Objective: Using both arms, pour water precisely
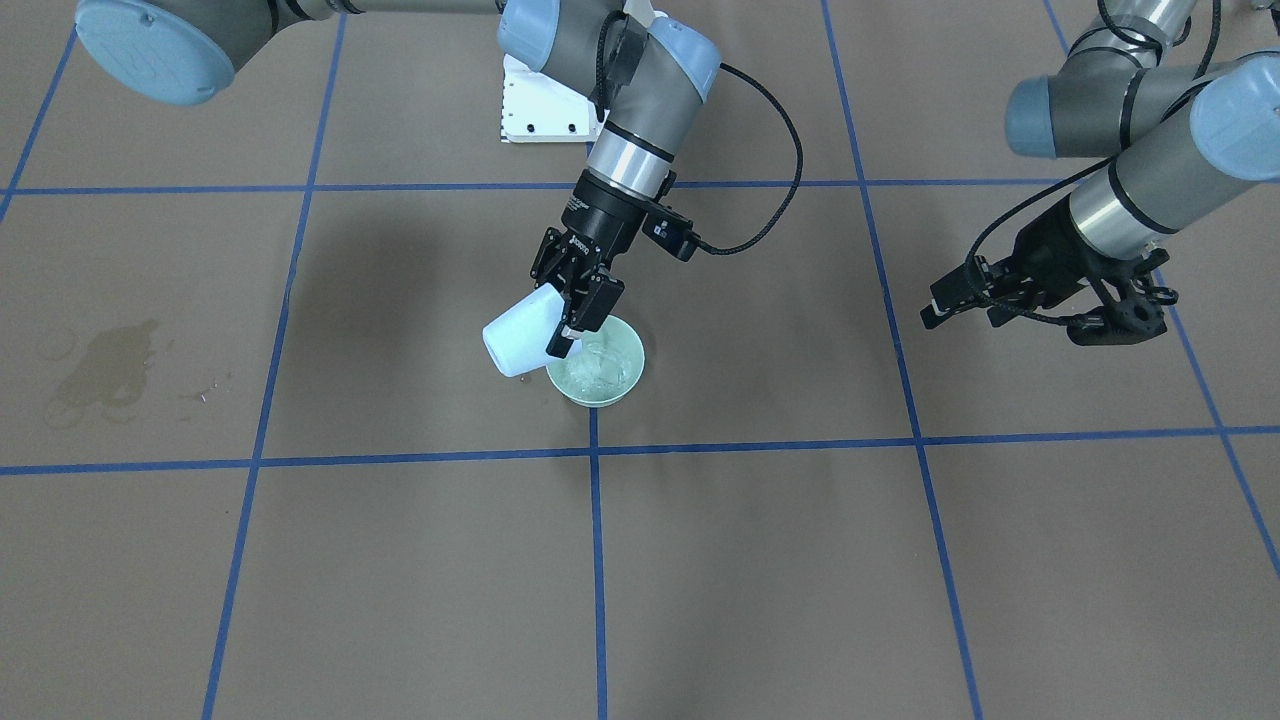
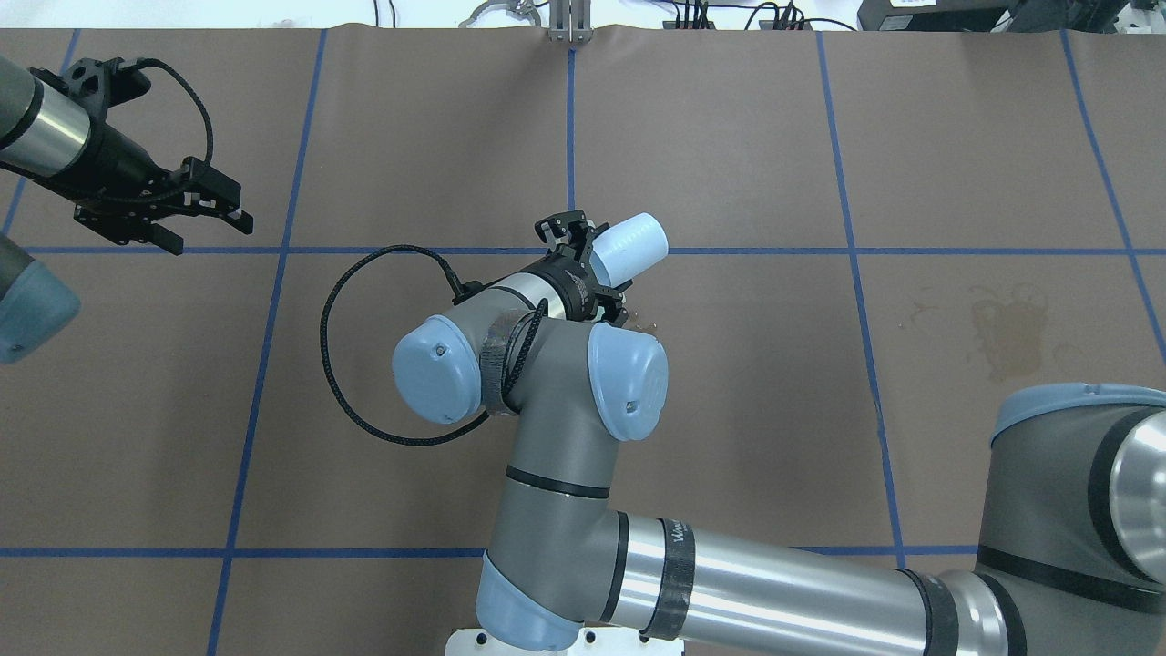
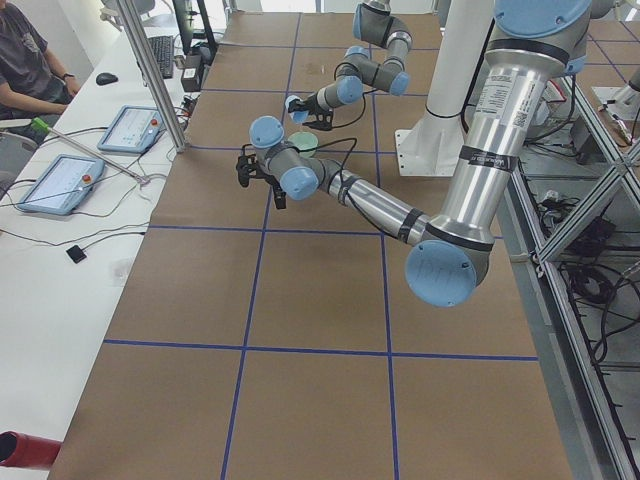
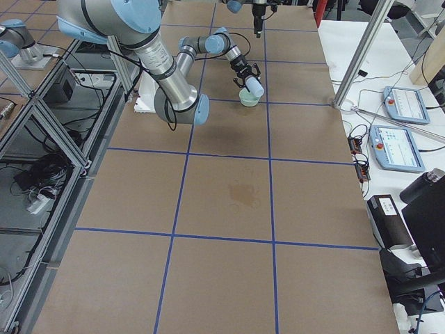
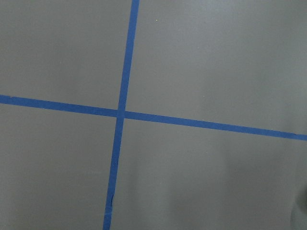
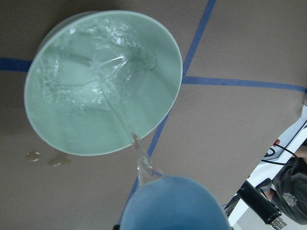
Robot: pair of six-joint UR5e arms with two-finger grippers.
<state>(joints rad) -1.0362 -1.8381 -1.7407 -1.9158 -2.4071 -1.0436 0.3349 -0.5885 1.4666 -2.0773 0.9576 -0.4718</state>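
Observation:
My right gripper point(image 1: 568, 325) is shut on a pale blue cup point(image 1: 518, 342), tilted mouth-down over a pale green bowl point(image 1: 628, 385). In the right wrist view a thin stream of water point(image 6: 136, 151) runs from the cup's lip point(image 6: 175, 203) into the bowl point(image 6: 91, 136), where rippling water point(image 6: 103, 72) pools. From overhead the cup point(image 2: 630, 246) shows past the right gripper point(image 2: 592, 251), and the arm hides the bowl. My left gripper point(image 1: 962, 318) is open and empty, hovering far off to the side, also in the overhead view point(image 2: 209, 228).
A dark damp stain point(image 1: 105, 375) lies on the brown table, well away from the bowl. Small droplets point(image 6: 48, 158) sit beside the bowl. Blue tape lines point(image 5: 119, 113) cross the table. The white pedestal point(image 1: 540, 110) stands at the robot's base.

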